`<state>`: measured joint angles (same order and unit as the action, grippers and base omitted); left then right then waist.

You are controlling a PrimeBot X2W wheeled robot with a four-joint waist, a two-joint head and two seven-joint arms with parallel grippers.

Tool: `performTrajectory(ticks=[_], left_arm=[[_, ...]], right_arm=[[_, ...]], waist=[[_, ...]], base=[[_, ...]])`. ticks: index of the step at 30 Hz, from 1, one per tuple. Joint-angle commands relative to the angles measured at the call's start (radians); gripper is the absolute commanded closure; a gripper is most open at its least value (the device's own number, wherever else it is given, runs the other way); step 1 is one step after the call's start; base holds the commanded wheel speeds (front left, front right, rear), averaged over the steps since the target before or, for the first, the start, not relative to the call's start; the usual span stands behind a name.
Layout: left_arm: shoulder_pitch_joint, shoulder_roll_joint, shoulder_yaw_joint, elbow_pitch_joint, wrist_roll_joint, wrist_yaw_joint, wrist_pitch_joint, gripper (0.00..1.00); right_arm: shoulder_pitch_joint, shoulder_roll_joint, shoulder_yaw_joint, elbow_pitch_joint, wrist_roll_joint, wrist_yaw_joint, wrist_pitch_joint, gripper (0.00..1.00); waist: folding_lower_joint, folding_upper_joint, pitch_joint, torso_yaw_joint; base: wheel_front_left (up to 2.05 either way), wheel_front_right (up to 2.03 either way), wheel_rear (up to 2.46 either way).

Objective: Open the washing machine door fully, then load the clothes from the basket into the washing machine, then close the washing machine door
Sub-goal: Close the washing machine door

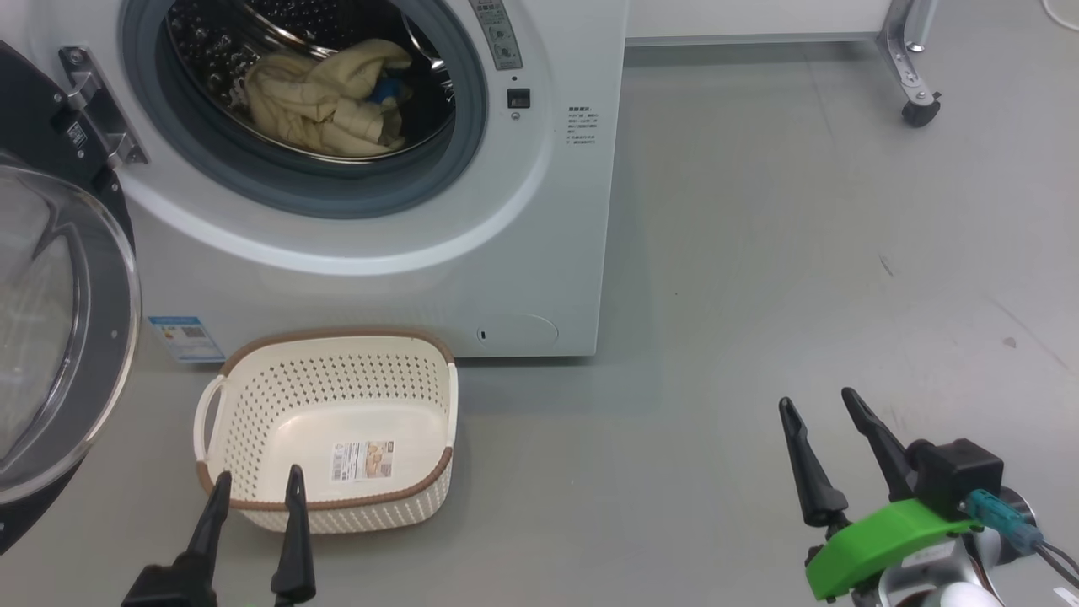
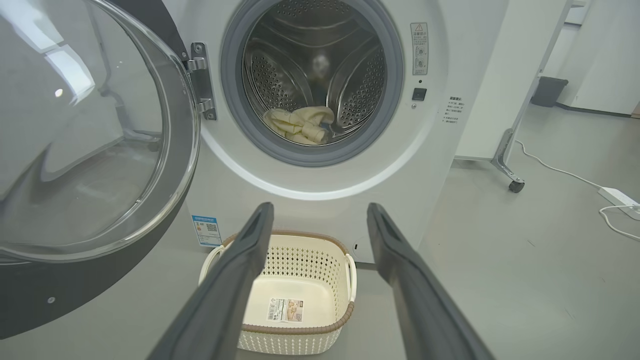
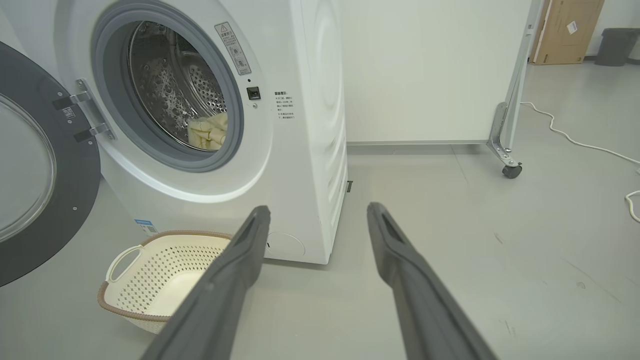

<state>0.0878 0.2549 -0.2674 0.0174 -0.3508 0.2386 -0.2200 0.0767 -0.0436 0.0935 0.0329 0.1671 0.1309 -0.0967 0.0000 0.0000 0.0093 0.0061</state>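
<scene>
Though open — door [image 1: 59, 337] near basket [image 1: 337, 384]

The grey floor [image 1: 759, 253] carries the white washing machine [image 1: 539, 253], with the cream basket [image 1: 337, 384] standing just before it. Off to the right rest a white panel's caster [image 1: 919, 111] and a white power strip [image 2: 619, 196].
</scene>
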Motion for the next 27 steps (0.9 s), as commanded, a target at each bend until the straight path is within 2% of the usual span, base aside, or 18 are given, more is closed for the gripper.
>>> performTrajectory(ticks=[1,27], left_arm=[[-0.045,0.023,0.035,-0.035,0.01,0.009,-0.012,0.0],[-0.051,0.035,0.015,-0.026,0.011,0.021,-0.004,0.0]], right_arm=[[-0.032,-0.007,0.011,-0.036,-0.001,0.0,-0.01,0.0],[-0.027,-0.007,-0.005,-0.032,0.0,0.0,-0.014,0.0]], waist=[[0.0,0.0,0.001,-0.003],[0.0,0.0,0.005,0.016]], base=[[-0.64,0.64,0.0],[-0.05,0.05,0.0]])
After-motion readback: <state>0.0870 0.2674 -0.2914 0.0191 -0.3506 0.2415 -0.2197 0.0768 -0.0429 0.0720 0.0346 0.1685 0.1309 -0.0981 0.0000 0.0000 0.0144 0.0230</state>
